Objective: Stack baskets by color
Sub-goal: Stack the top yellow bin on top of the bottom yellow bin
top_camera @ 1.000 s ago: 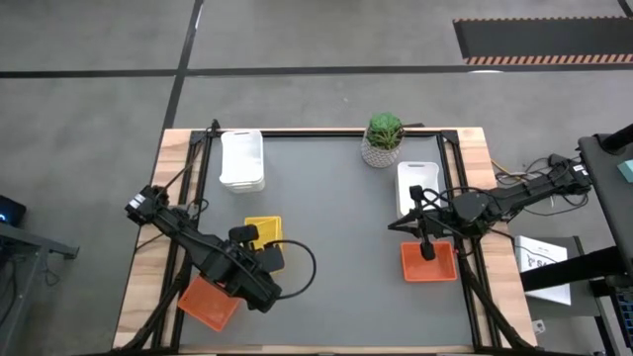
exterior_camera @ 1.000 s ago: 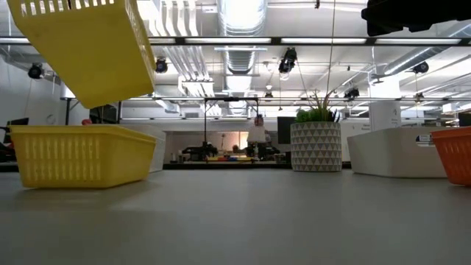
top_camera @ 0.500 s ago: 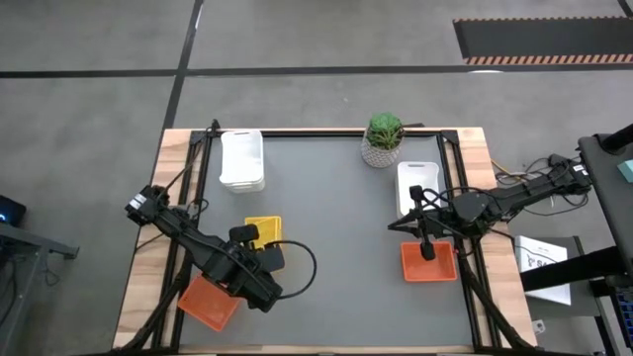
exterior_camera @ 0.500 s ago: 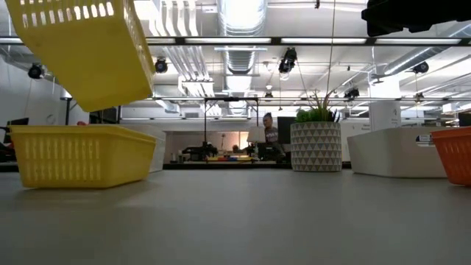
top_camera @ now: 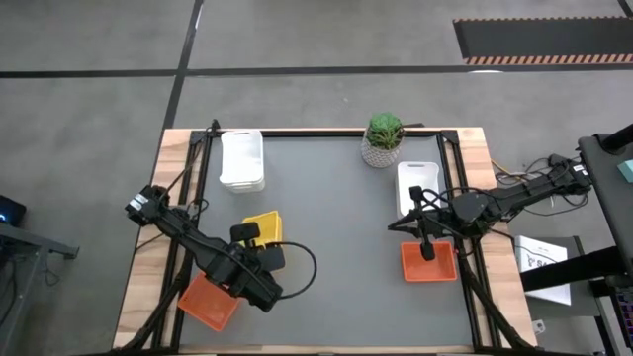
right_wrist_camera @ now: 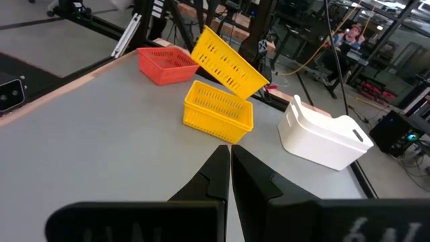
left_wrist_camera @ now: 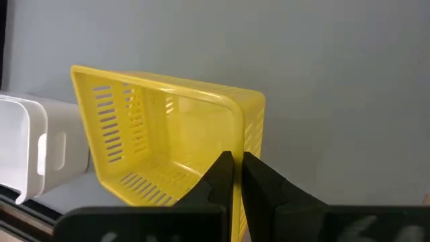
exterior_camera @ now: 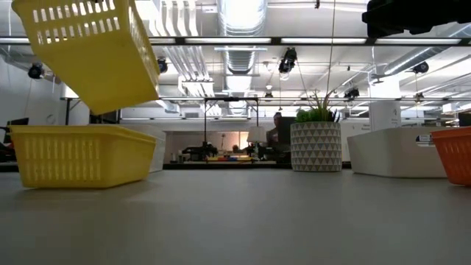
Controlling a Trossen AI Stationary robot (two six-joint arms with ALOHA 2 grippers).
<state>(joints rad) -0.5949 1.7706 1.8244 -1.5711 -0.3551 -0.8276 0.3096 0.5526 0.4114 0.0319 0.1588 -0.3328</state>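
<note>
My left gripper (top_camera: pixel 259 238) (left_wrist_camera: pixel 236 165) is shut on a yellow basket (exterior_camera: pixel 92 51), which hangs tilted above a second yellow basket (exterior_camera: pixel 81 154) (top_camera: pixel 259 220) standing on its base on the table. An orange basket (top_camera: pixel 209 302) lies by the near left edge. Another orange basket (top_camera: pixel 428 261) stands at the right. White baskets (top_camera: pixel 242 160) stand at the far left, and one white basket (top_camera: pixel 417 186) at the right. My right gripper (right_wrist_camera: pixel 228 156) (top_camera: pixel 396 224) is shut, holds nothing, and hovers near the right orange basket. My left gripper pinches one side wall of the upper yellow basket at its rim (left_wrist_camera: pixel 236 195), near a corner, one finger inside the basket and one outside. The fingers come steeply from above. The basket is lifted clear and tilted, its open side toward the wrist camera.
A green potted plant (top_camera: pixel 384 138) stands at the far edge, right of the middle. The grey middle of the table (top_camera: pixel 336 247) is bare. Black frame rails run along the table's left and right sides.
The held yellow basket has turned and tipped a little above the lower yellow basket, and it hangs slightly lower than before. The right arm has kept still.
</note>
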